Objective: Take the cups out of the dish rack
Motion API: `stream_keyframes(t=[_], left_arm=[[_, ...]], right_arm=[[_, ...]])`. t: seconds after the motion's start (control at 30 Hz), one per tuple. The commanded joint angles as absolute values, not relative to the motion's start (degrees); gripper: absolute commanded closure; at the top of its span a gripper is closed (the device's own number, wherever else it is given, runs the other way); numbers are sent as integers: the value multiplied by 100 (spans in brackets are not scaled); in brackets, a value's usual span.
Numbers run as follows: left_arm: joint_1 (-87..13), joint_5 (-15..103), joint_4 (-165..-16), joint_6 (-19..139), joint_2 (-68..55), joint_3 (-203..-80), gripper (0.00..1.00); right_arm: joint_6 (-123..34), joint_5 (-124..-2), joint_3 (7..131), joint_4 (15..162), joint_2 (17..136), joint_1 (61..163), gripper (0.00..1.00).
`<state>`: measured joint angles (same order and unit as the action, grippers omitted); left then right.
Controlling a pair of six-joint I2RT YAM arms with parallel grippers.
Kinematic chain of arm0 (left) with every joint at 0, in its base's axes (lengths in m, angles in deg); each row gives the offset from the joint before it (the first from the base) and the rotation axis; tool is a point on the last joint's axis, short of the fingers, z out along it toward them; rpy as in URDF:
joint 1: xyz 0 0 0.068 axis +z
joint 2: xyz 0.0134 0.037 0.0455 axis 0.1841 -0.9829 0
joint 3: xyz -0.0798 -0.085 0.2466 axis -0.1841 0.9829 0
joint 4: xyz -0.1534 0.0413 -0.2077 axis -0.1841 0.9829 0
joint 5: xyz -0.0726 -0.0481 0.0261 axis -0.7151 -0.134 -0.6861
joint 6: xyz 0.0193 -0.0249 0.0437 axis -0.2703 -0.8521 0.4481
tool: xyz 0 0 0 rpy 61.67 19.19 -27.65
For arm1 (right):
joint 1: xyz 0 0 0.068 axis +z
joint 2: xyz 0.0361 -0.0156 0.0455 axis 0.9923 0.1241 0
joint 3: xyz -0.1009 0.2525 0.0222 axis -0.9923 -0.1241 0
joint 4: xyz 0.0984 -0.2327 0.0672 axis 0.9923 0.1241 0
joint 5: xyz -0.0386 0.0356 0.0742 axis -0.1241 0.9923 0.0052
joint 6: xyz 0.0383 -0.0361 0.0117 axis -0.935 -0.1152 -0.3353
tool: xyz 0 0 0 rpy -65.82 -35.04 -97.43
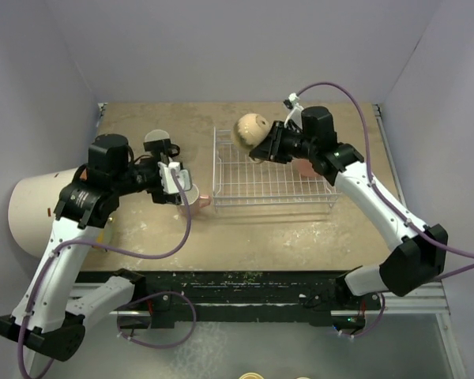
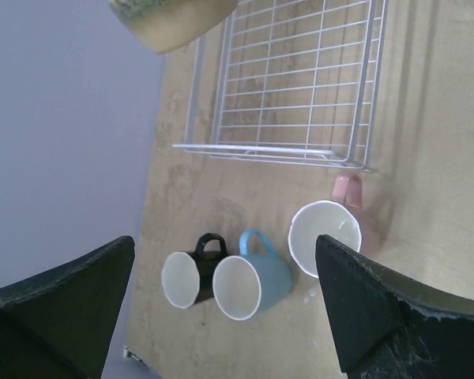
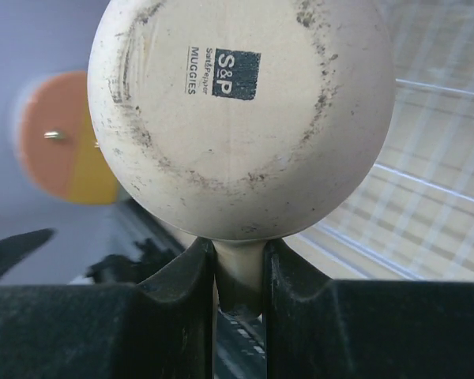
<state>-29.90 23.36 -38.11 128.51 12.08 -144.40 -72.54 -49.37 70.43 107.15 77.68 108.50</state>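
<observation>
- Clearly, the right gripper (image 3: 238,272) is clenched on the handle of the rounded tan mug (image 3: 241,118); its two fingers (image 3: 182,292) pinch the handle from either side.
- The tan mug sits straight ahead of that gripper, its scuffed base with a printed mark turned toward the wrist camera.
- From above, the mug is held off the worktop (image 1: 245,233), over the far left corner of the dish rack (image 1: 272,180).
- Below and beyond the right gripper, the rack's white wire floor shows bare.
- A coral tumbler (image 1: 303,168) peeks out just beside the right gripper's wrist, mostly hidden by the arm; whether it stands inside the rack cannot be told.
- The left gripper (image 1: 176,181) is released, with its dark fingers (image 2: 71,308) spread wide and nothing between them.
- Ahead of the left gripper, a black mug (image 2: 186,276), a light blue mug (image 2: 253,283) and a pale pink mug (image 2: 332,233) stand in a row on the worktop, outside the rack.
- The black and blue mugs are just beside each other; the pink one is nearest the rack's side rail.
- A big white cylinder (image 1: 31,213) lies behind the left gripper, beside its arm.
</observation>
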Motion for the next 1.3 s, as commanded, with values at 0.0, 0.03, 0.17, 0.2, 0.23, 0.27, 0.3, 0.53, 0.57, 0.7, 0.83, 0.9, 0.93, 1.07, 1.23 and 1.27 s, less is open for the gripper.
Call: stream_keyframes(t=[0.0, 0.03, 0.17, 0.2, 0.23, 0.27, 0.3, 0.53, 0.57, 0.7, 0.83, 0.9, 0.93, 1.07, 1.23, 1.27], left_arm=[[-3012, 1746, -4874, 13520, 1523, -14077, 1], [-3017, 1686, -5062, 13556, 1591, -13990, 1], [-3012, 1598, -5779, 13733, 1696, -13755, 1], [-3014, 1630, -5971, 13752, 1710, -13700, 1], [-3018, 1688, -6129, 13772, 1730, -13656, 1], [-3014, 1727, -6271, 13801, 1748, -13621, 1], [-3019, 1734, -6378, 13840, 1767, -13585, 1], [-3013, 1770, -6982, 13925, 2042, -13284, 6], [-3012, 1757, -6980, 13894, 2066, -13286, 7], [-3014, 1742, -7055, 13831, 2198, -13286, 12], [-3014, 1780, -7046, 13851, 2238, -13305, 19], [-3012, 1739, -7007, 13835, 2236, -13320, 27], [-3013, 1715, -7013, 13820, 2239, -13327, 32], [-3012, 1625, -7060, 13779, 2204, -13355, 51], [-3016, 1630, -6870, 13913, 2175, -13361, 52], [-3017, 1637, -6814, 13974, 2174, -13362, 54]], right_arm=[[-9033, -3569, 6737, 8376, 7107, 11099, 100], [-9388, -3382, 6588, 8010, 7051, 11213, 100], [-10852, -3198, 5934, 6202, 6858, 11500, 100], [-11139, -3172, 5851, 5895, 6867, 11574, 100], [-11356, -3147, 5785, 5619, 6893, 11650, 100], [-11622, -3133, 5714, 5304, 6933, 11718, 100], [-12001, -3137, 5627, 4914, 6974, 11802, 100], [-12435, -3306, 5753, 4030, 7377, 12460, 100], [-12435, -3326, 5786, 4025, 7415, 12521, 100], [-12414, -3412, 5834, 4042, 7493, 12679, 100], [-12500, -3506, 5793, 3841, 7576, 12862, 100], [-12599, -3559, 5813, 3696, 7669, 12991, 100], [-12632, -3594, 5823, 3649, 7705, 13054, 100], [-12805, -3681, 5883, 3348, 7880, 13296, 100], [-12849, -3679, 5977, 3243, 8014, 13487, 100], [-12856, -3675, 5963, 3223, 8017, 13488, 100]])
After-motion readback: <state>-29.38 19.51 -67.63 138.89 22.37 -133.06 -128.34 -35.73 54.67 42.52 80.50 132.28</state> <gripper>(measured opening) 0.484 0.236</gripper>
